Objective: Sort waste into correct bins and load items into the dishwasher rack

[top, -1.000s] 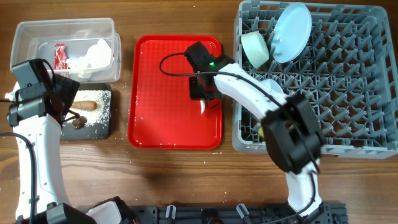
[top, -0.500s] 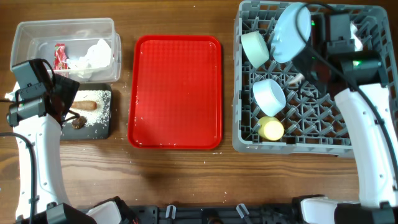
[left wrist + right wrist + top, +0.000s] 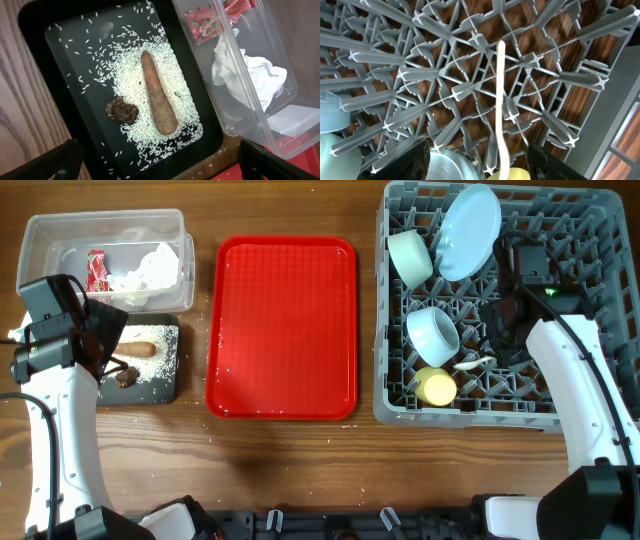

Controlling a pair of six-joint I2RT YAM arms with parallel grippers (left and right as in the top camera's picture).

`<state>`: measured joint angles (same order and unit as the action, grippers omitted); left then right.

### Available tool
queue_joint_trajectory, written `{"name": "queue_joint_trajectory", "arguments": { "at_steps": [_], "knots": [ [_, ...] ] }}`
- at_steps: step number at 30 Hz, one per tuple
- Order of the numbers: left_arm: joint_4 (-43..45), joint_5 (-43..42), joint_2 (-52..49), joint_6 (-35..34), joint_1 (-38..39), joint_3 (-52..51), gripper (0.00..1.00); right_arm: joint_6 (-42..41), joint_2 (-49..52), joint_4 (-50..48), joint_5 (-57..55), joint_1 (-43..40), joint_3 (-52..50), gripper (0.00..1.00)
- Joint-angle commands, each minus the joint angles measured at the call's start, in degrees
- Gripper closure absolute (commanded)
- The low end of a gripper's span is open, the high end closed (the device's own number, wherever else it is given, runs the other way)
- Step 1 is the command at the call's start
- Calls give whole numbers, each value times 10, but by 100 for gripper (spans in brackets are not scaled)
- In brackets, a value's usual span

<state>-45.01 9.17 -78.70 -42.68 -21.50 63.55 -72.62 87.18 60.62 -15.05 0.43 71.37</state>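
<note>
A wooden worktop (image 3: 300, 465) carries the grey dishwasher rack (image 3: 600, 422), which holds the pale blue plate (image 3: 468, 228), two bowls (image 3: 410, 258), the yellow cup (image 3: 436, 387) and the white spoon (image 3: 472, 364), lying across the pegs just beside the cup. The right gripper (image 3: 479, 146) hovers over the spoon, fingers apart, holding nothing. The left gripper (image 3: 160, 150) hangs wide open above the black tray (image 3: 31, 22), where the carrot stick (image 3: 157, 95) and brown lump (image 3: 121, 111) lie on rice (image 3: 125, 75). The red wrapper (image 3: 210, 25) and napkin (image 3: 245, 75) sit in the clear tub (image 3: 235, 127).
</note>
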Motion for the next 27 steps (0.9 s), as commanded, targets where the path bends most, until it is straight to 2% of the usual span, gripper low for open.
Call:
{"name": "queue_joint_trajectory", "arguments": {
  "at_steps": [1, 2, 3, 4, 8, 9, 11, 16, 20, 23, 27],
  "knots": [
    [-1, 3, 6, 7, -1, 8, 0, 38, -21, 1, 35, -1, -3, 46],
    [-1, 3, 6, 7, -1, 8, 0, 82, -39, 1, 52, -1, 0, 53],
    [0, 3, 6, 7, -1, 8, 0, 123, -60, 1, 71, -1, 3, 53],
    [0, 3, 6, 7, -1, 8, 0, 164, -83, 1, 90, -1, 4, 41],
    [-1, 3, 6, 7, -1, 8, 0, 379, -207, 17, 202, -1, 6, 14],
    [0, 3, 6, 7, -1, 8, 0, 428, -236, 27, 239, -1, 6, 1],
    [0, 3, 6, 7, -1, 8, 0, 511, -297, 64, 275, -1, 6, 0],
    [0, 3, 6, 7, -1, 8, 0, 501, -392, 87, 272, -1, 6, 0],
    [0, 3, 6, 7, -1, 8, 0, 525, -414, 86, 235, -1, 6, 0],
    [0, 3, 6, 7, -1, 8, 0, 585, -418, 45, 235, 1, 4, 0],
    [-1, 3, 6, 7, -1, 8, 0, 654, -444, -73, 231, 1, -37, 0]
  ]
}}
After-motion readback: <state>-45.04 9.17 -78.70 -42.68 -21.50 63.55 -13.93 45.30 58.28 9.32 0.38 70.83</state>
